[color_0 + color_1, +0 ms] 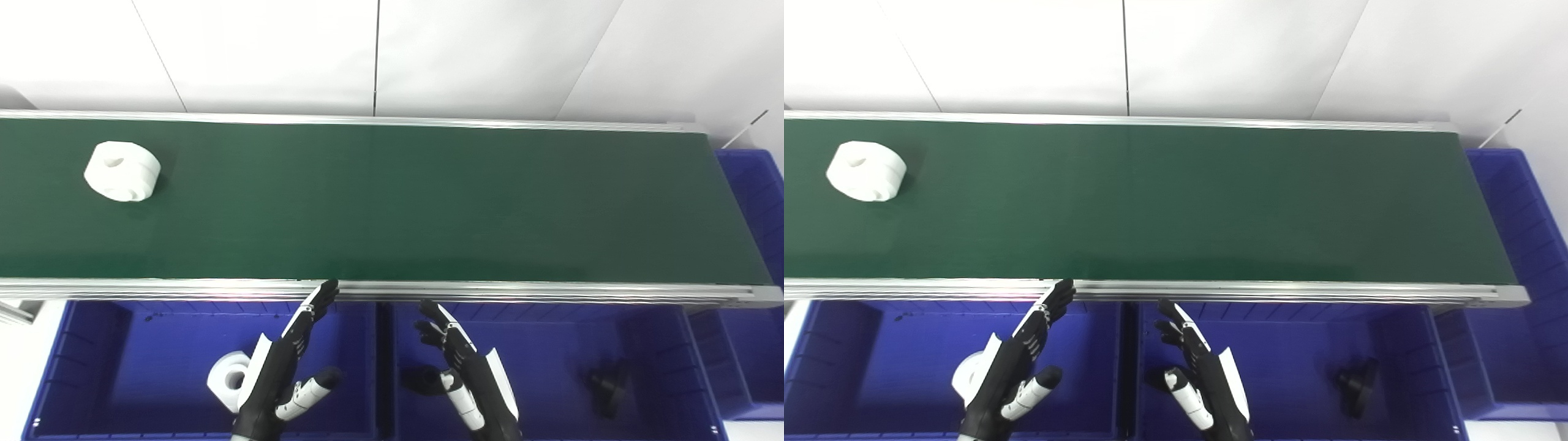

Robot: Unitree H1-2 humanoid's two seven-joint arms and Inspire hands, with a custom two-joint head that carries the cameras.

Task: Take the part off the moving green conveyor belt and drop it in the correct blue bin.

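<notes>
A white ring-shaped part [122,171] lies on the green conveyor belt [392,202] at its far left. My left hand [285,367] hovers open over the left blue bin [92,367], fingertips near the belt's front rail. My right hand [465,370] hovers open over the right blue bin [551,343], fingers spread and empty. Both hands are far from the part on the belt. Another white ring part [228,378] lies in the left bin, partly hidden behind my left hand. A black part [606,383] lies in the right bin.
An aluminium rail [551,291] runs along the belt's front edge. A third blue bin [756,202] stands past the belt's right end. A small dark piece [422,380] rests in the right bin beside my right hand. White wall panels rise behind the belt.
</notes>
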